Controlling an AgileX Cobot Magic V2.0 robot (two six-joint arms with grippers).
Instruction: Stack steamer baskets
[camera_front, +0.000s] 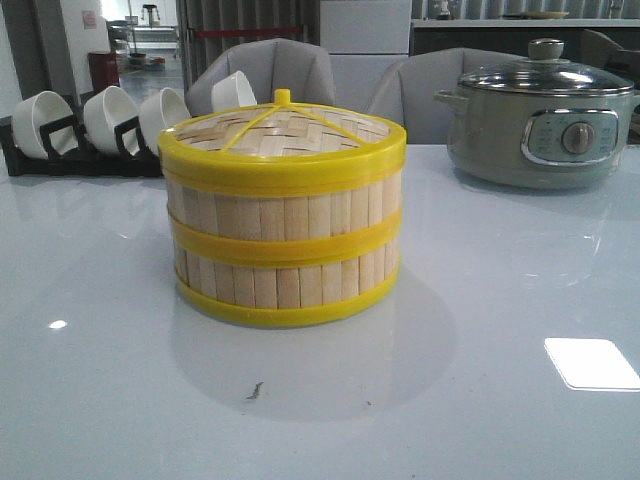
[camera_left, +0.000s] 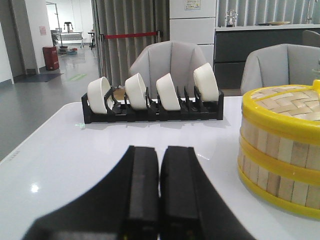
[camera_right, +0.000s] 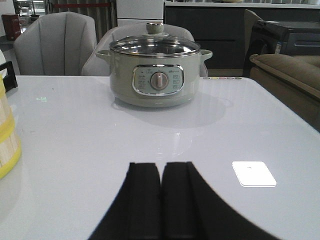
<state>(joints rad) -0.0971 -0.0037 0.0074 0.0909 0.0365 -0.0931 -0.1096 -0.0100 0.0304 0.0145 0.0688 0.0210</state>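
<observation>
While the front and left wrist views show the steamer baskets (camera_front: 283, 235) stacked, seemingly lidded, both grippers (camera_left: 159, 187) (camera_right: 160, 197) sit pressed closed, empty.

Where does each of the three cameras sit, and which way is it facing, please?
Front: low over the table, facing the stacked steamer baskets; no arm shows.
Left wrist: behind the shut left gripper, facing the bowl rack.
Right wrist: behind the shut right gripper, facing the electric pot.
Shared: both wrist views catch the baskets.
</observation>
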